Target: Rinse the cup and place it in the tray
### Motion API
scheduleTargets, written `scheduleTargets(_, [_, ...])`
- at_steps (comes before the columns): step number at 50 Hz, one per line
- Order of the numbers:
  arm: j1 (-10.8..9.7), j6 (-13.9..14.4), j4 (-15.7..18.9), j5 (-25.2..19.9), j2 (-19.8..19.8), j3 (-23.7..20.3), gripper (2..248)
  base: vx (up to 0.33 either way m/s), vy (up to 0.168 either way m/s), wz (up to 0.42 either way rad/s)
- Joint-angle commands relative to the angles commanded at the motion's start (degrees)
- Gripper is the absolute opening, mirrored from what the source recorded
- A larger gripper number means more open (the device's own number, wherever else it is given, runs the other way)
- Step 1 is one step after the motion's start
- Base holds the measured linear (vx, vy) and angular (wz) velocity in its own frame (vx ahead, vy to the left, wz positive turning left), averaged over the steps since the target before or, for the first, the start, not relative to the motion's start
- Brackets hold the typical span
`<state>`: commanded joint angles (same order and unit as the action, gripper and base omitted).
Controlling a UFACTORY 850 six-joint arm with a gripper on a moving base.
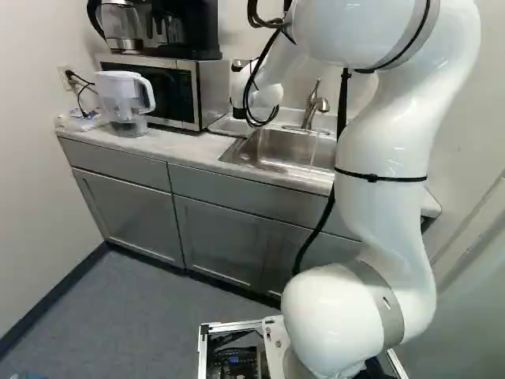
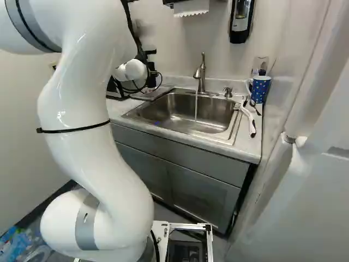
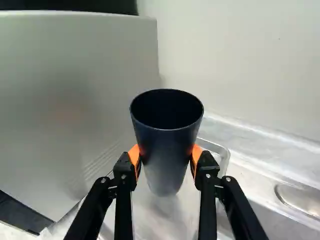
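Observation:
In the left base view my gripper (image 1: 239, 113) shows only as a small dark part at the arm's end, near the microwave; its fingertips are hidden. Seen from the wrist, the gripper (image 3: 166, 157) is shut on a dark, tapered cup (image 3: 166, 145), orange pads against two opposite sides. The cup is upright, mouth up, over the shiny metal tray (image 3: 222, 152); whether its base touches the tray I cannot tell. That tray (image 2: 154, 95) lies left of the sink in the right base view. Water runs from the faucet (image 2: 200, 73) into the sink (image 2: 185, 117).
The microwave (image 3: 75, 100) stands close beside the cup, with the wall (image 3: 235, 60) behind. A white pitcher (image 1: 126, 99) stands left of the microwave. Right of the sink are a blue patterned mug (image 2: 260, 89) and a white-handled brush (image 2: 249, 120).

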<state>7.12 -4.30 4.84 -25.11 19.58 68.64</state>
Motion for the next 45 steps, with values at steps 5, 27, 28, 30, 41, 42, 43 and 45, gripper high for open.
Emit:
scheduleTargets(5, [0.0, 0.0, 0.0, 0.0, 0.4, -0.2, 119, 0.0, 0.0, 0.0])
scheduleTargets(27, [0.0, 0.0, 0.0, -0.7, 2.2, -0.8, 119, 0.0, 0.0, 0.0])
scheduleTargets(28, [0.0, 0.0, 0.0, -0.7, 2.3, -0.8, 119, 0.0, 0.0, 0.0])
scheduleTargets(30, [0.0, 0.0, 0.0, -0.7, 2.4, -0.9, 119, 0.0, 0.0, 0.0])
scheduleTargets(41, [0.0, 0.0, 0.0, -0.7, 2.8, -0.9, 119, 0.0, 0.0, 0.0])
scheduleTargets(42, [0.0, 0.0, 0.0, -0.7, 2.8, -0.9, 119, 0.0, 0.0, 0.0])
scheduleTargets(43, [0.0, 0.0, 0.0, -0.7, 2.8, -0.9, 119, 0.0, 0.0, 0.0])
scheduleTargets(45, [0.0, 0.0, 0.0, -0.7, 2.8, -0.9, 135, 0.0, 0.0, 0.0])
